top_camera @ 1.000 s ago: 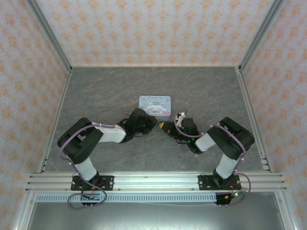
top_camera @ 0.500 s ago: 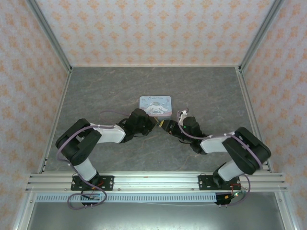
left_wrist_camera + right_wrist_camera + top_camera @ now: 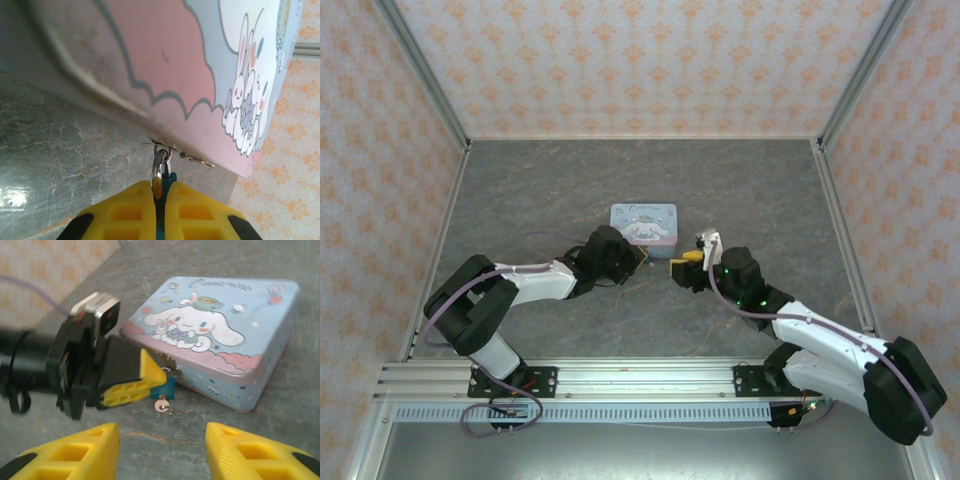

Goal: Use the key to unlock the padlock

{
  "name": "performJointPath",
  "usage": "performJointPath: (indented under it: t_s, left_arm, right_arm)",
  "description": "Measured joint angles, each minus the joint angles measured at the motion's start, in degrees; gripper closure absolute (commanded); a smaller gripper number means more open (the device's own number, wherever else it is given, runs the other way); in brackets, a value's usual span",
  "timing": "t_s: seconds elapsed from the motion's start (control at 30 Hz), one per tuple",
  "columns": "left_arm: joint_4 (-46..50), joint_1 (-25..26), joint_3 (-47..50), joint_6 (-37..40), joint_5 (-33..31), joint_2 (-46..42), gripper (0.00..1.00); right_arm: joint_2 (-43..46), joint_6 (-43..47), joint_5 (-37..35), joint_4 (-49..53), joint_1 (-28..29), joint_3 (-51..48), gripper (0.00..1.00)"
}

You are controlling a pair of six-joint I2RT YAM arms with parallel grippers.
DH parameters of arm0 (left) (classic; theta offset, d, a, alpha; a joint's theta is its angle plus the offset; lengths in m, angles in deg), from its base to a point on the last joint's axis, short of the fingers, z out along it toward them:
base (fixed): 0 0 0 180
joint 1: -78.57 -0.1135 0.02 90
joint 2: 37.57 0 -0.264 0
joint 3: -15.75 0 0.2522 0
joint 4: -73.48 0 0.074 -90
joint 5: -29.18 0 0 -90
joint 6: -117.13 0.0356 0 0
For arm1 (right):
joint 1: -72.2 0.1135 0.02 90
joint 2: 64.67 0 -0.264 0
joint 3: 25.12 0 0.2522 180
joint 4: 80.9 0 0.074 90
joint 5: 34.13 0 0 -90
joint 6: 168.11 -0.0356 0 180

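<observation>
A small teal padlock (image 3: pixel 163 388) hangs by its silver shackle (image 3: pixel 159 165) from the hasp on the front of the pale blue cartoon tin (image 3: pixel 215 335). My left gripper (image 3: pixel 159 192) is shut on the padlock, its yellow fingers (image 3: pixel 132 385) pinching the body from the left. The key (image 3: pixel 162 405) sticks out of the padlock's underside, its small round metal head just above the floor. My right gripper (image 3: pixel 162 450) stands open a short way in front of the key, with nothing between its fingers. From above, both grippers are a little apart near the front of the tin (image 3: pixel 642 217).
The floor (image 3: pixel 540 190) is grey marbled stone, boxed in by patterned walls (image 3: pixel 640 60) at the back and sides. An aluminium rail (image 3: pixel 640 378) carries both arm bases at the near edge. My right arm (image 3: pixel 820 335) stretches low toward the near right.
My right gripper has opened and let go of the key, drawing back slightly right while its elbow swung down toward the near right. My left gripper stays shut on the padlock.
</observation>
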Motion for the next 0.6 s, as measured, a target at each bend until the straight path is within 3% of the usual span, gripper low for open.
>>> performJointPath:
  t_s: [0.23, 0.43, 0.6]
  left_arm:
    - [1.2, 0.0, -0.48, -0.44, 0.44, -1.57, 1.0]
    - [2.62, 0.0, -1.14, -0.63, 1.33, -2.1, 1.0]
    - [3.13, 0.0, -1.73, -0.61, 1.44, -2.95, 1.0]
  right_arm:
    - [-0.09, 24.79, -6.84, 1.99, 12.68, -0.79, 0.53]
    - [-6.45, 36.92, -17.77, -1.29, 15.21, -1.36, 0.53]
    - [-11.39, 42.73, -22.82, -6.25, 15.96, -1.33, 0.53]
